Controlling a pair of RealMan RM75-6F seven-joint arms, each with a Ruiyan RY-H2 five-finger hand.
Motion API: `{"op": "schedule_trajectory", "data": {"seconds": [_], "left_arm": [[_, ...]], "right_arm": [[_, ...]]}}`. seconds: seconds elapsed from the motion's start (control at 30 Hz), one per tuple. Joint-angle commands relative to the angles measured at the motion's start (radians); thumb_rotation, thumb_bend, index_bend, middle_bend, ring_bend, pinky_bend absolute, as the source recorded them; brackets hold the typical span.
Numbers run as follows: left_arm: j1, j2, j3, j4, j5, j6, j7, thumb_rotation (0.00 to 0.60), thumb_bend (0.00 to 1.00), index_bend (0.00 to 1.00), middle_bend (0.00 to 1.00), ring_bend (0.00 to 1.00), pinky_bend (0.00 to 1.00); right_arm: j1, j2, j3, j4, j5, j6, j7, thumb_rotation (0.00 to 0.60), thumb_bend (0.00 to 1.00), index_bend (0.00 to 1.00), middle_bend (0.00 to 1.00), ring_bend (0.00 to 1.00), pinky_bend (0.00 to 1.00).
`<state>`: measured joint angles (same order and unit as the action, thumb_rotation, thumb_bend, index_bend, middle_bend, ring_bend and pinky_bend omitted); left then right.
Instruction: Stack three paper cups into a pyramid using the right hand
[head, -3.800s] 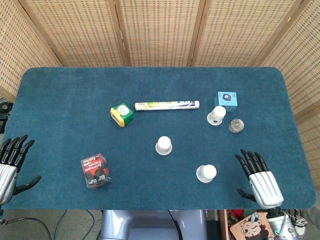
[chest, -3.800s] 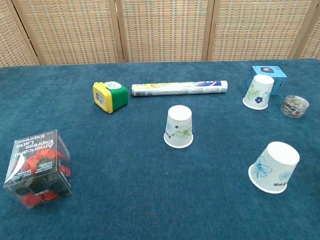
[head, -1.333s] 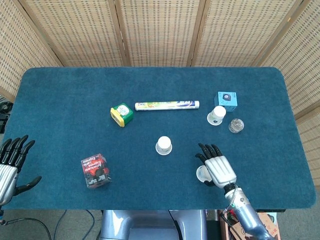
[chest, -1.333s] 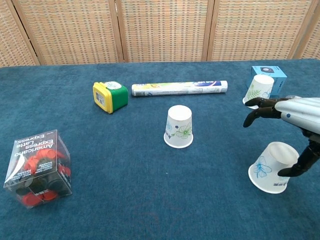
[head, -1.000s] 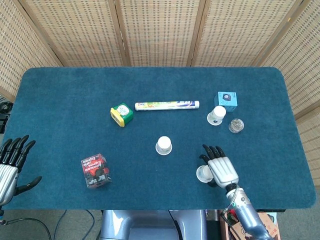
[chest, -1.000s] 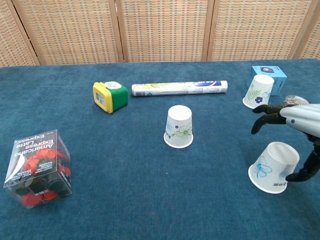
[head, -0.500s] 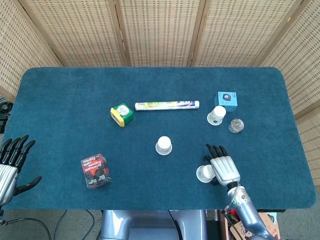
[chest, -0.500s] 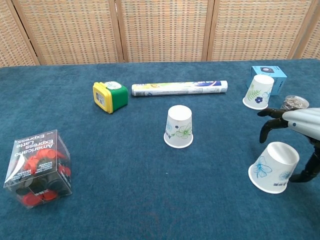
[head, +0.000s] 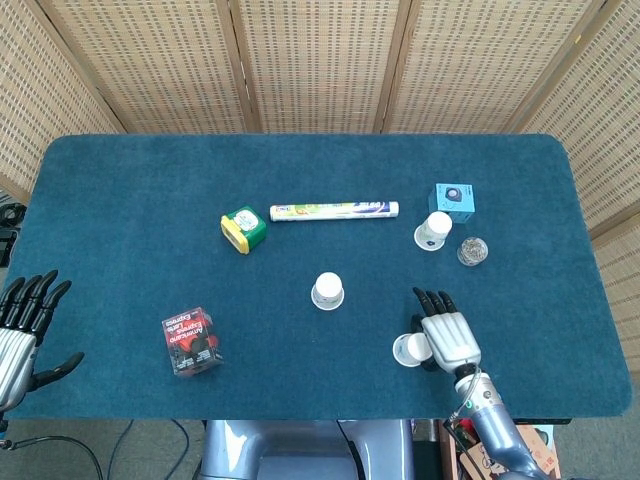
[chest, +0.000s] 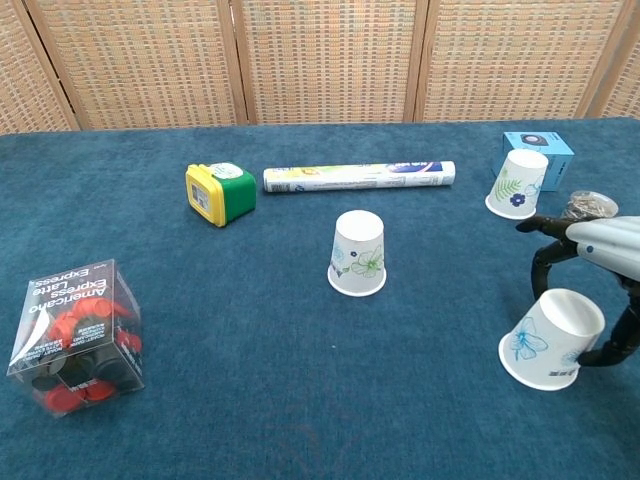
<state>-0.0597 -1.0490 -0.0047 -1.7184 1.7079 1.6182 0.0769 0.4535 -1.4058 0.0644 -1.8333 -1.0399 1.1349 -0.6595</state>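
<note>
Three paper cups stand upside down on the blue table (head: 150, 200). The middle cup (head: 327, 290) (chest: 358, 253) stands alone with green flowers on it. At the far right a second cup (head: 434, 230) (chest: 518, 184) stands against a blue box. The nearest cup (head: 410, 348) (chest: 552, 338), printed with a blue flower, leans to the right. My right hand (head: 448, 335) (chest: 592, 262) grips it, fingers curved over its far side and thumb on its near right side. My left hand (head: 25, 320) hangs with fingers spread off the table's left edge.
A yellow-green box (head: 243, 229) and a long tube (head: 334, 211) lie behind the middle cup. The blue box (head: 452, 198) and a small clear jar (head: 471, 250) sit at the far right. A clear box of red pieces (head: 192, 341) stands front left.
My right hand came from the table's front right edge over to the nearest cup and curled around it. That cup has shifted slightly. The left hand has not moved.
</note>
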Motion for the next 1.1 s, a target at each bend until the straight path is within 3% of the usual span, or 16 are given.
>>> {"op": "schedule_trajectory", "data": {"seconds": [0.03,0.33,0.7,1.1], "left_arm": [[0.000,0.000,0.000,0.001,0.000,0.001,-0.001,0.600,0.18,0.00,0.00,0.00,0.00],[-0.001,0.000,-0.001,0.000,-0.002,-0.001,0.001,0.600,0.18,0.00,0.00,0.00,0.00],[-0.001,0.000,0.001,-0.001,-0.002,-0.003,0.004,0.600,0.18,0.00,0.00,0.00,0.00],[0.001,0.001,-0.003,0.001,-0.008,0.002,-0.002,0.600,0.18,0.00,0.00,0.00,0.00]], "right_arm": [[0.002,-0.002,-0.003,0.001,0.001,0.003,-0.001,0.600,0.14,0.48,0.00,0.00,0.00],[0.017,-0.007,-0.003,-0.007,-0.002,0.019,-0.012,0.600,0.14,0.49,0.01,0.00,0.00],[0.067,-0.013,0.039,-0.021,0.042,0.015,-0.047,0.600,0.14,0.50,0.01,0.00,0.00],[0.187,-0.087,0.120,0.065,0.196,-0.041,-0.117,0.600,0.14,0.50,0.02,0.00,0.00]]}}
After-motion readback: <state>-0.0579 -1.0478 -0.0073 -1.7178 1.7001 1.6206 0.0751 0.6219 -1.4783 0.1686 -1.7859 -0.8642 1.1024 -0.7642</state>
